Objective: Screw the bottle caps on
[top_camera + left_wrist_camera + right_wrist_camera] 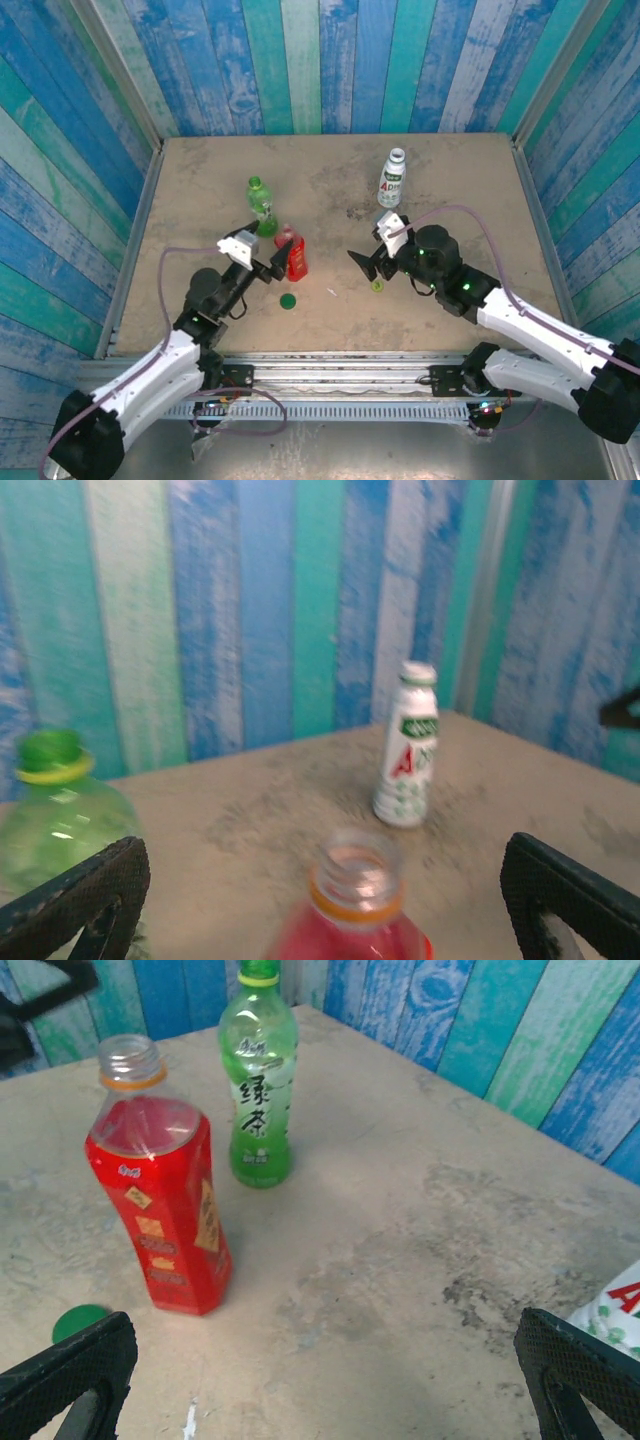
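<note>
green bottle [258,1090] labelled 绿茶, white bottle [407,755] with red A

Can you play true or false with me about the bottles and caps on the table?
1. The red bottle has no cap on. True.
2. The dark green cap sits on the white bottle. False: it lies on the table near the red bottle.
3. The green bottle stands upright. True.
4. Both grippers are squeezed shut. False: the left gripper and the right gripper are both open and hold nothing.
</note>
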